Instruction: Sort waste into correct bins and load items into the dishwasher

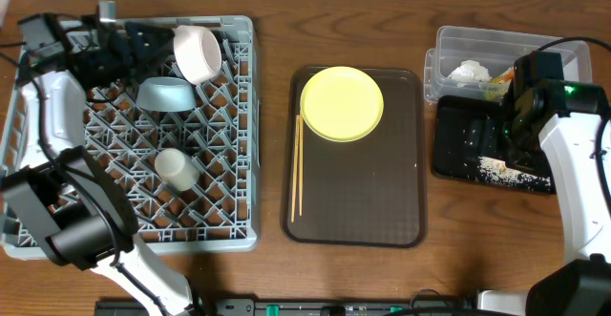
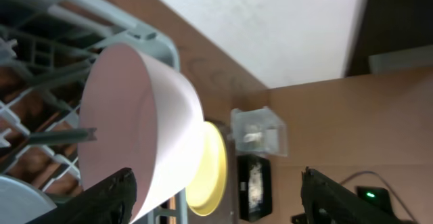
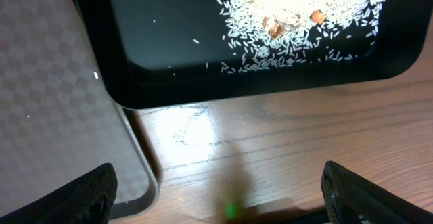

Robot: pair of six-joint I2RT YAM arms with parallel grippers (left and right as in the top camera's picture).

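Left claw [image 2: 218, 180], jaws wide, could clip the pinkish-white bowl [image 2: 135, 116] just beside its finger, toppling it

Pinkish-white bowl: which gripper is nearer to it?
Left. The left gripper is right beside the pinkish-white bowl; the right gripper hangs over the black tray, far away.

tabletop [image 1: 458, 259]: brown wood, visible grain, slight sheen
dish rack [image 1: 246, 144]: grey matt plastic
black tray [image 3: 162, 41]: smooth glossy plastic
clear tub [image 1: 458, 41]: transparent plastic
serving tray [image 1: 363, 192]: brown, finely textured
chopsticks [image 1: 297, 168]: pale wood
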